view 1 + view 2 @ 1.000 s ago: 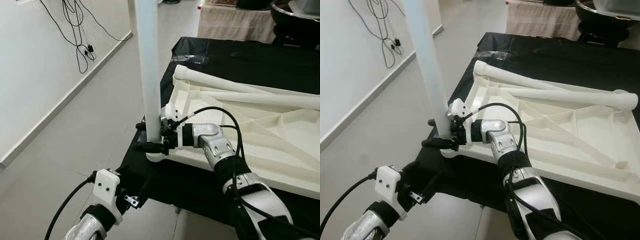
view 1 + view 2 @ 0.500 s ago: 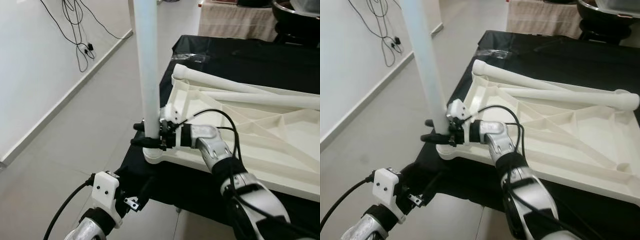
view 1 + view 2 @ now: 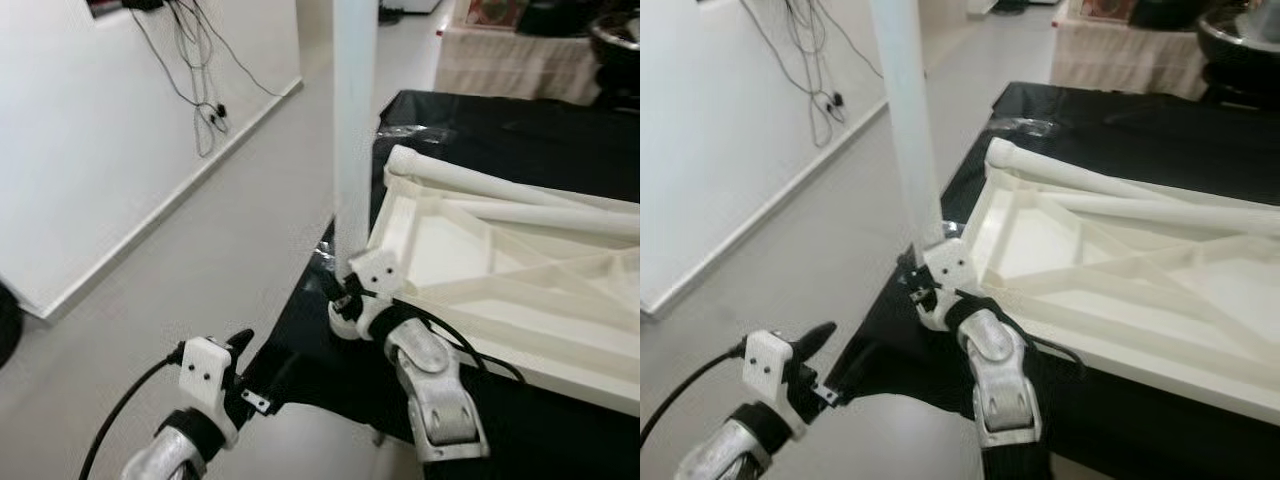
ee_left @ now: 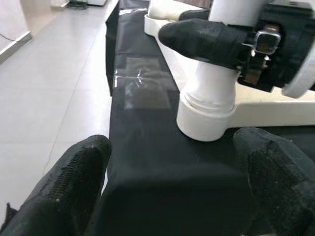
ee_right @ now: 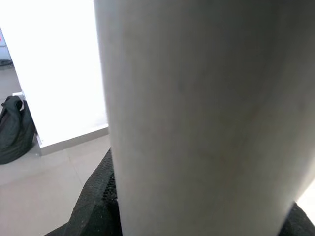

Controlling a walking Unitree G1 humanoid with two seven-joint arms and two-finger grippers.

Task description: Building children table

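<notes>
Right end effector [image 3: 925, 290] clamps upright leg [image 3: 908, 130]; loose legs [image 3: 1120, 190] lie on tabletop [image 3: 1120, 300].

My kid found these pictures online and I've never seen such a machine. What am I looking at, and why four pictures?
It is a humanoid robot assembling a child's table. The two wide pictures come from cameras in its head, looking down at its own silver arms. The other two come from cameras on its wrists, looking along each hand's black fingers.

On a black-covered table lies the white tabletop, upside down, with two loose legs across it. The right hand is closed on a third, upright leg standing in the corner socket. The left hand hovers open, low by the table's edge, holding nothing.
</notes>
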